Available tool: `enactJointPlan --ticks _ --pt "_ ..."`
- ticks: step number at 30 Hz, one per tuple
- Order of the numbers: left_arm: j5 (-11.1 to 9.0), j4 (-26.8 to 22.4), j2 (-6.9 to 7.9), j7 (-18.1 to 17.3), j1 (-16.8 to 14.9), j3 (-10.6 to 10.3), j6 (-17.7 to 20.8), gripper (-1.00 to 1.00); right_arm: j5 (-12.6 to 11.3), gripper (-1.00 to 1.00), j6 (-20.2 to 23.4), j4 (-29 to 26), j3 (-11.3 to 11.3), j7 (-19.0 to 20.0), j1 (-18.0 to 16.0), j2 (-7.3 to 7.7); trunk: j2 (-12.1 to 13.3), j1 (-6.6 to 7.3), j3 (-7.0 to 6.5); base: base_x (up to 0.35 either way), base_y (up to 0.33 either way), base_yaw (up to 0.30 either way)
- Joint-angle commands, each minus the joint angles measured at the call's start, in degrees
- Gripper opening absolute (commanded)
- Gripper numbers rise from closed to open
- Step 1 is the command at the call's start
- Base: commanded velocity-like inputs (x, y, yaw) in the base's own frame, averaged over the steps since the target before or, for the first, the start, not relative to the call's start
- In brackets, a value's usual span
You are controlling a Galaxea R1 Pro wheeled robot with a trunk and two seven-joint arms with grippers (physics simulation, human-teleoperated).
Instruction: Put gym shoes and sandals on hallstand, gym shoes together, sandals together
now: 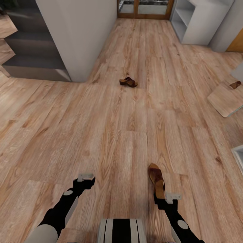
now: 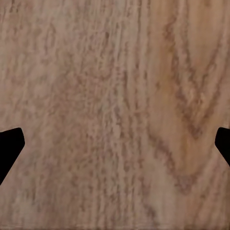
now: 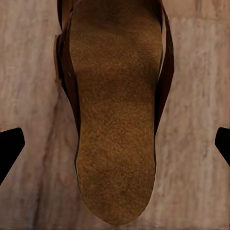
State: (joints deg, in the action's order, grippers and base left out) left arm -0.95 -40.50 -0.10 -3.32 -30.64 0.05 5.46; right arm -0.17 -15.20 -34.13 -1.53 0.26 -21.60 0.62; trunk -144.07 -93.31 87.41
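Observation:
One dark brown sandal [image 1: 156,179] with a tan footbed lies on the corridor floor [image 1: 111,135], just ahead of my right gripper [image 1: 167,199]. In the right wrist view its footbed [image 3: 117,110] lies below my open right gripper [image 3: 115,148], between the two wide-apart fingertips [image 3: 10,143]. The second sandal [image 1: 128,82] lies farther off, near the grey wall's corner. My left gripper [image 1: 86,180] hangs open over bare planks [image 2: 115,115], holding nothing. The light grey unit with open compartments at the far right looks like the hallstand [image 1: 192,20]. The gym shoes are out of view.
A grey wall block [image 1: 77,33] and dark steps [image 1: 30,50] stand at the left. A mirror reflecting the floor and the farther sandal is at the right edge. A glazed wooden door [image 1: 145,8] closes the far end.

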Motion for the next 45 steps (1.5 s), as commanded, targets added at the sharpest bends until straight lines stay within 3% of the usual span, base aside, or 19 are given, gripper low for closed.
enactJointPlan --ticks 1,19,28,38,45 --pt "-0.10 -0.10 0.00 -0.17 -0.01 0.03 0.34 1.00 -0.01 1.00 -0.18 0.03 -0.05 0.02 -0.02 -0.01 -0.03 -0.01 0.36 0.000 0.000 0.000" --pt "-0.10 -0.10 0.01 -0.17 -0.01 0.03 0.34 1.00 -0.01 1.00 -0.18 0.03 -0.06 0.06 -0.02 -0.01 -0.27 -0.48 6.02 0.000 0.000 0.000" --pt "-0.10 -0.10 -0.04 -0.16 0.02 0.03 0.34 1.00 -0.01 1.00 -0.18 0.03 -0.05 0.01 -0.02 -0.01 -0.27 -0.48 6.38 0.000 0.000 0.000" --pt "-0.11 -0.10 -0.02 -0.13 0.00 0.03 0.34 1.00 -0.01 1.00 -0.18 0.03 -0.06 0.01 -0.02 -0.01 -0.40 -0.73 9.32 0.000 0.000 0.000" --pt "-0.10 -0.10 0.00 -0.11 -0.01 0.03 0.34 1.00 -0.01 1.00 -0.18 0.03 -0.06 0.01 -0.02 -0.01 -0.40 -0.73 9.44 0.000 0.000 0.000"
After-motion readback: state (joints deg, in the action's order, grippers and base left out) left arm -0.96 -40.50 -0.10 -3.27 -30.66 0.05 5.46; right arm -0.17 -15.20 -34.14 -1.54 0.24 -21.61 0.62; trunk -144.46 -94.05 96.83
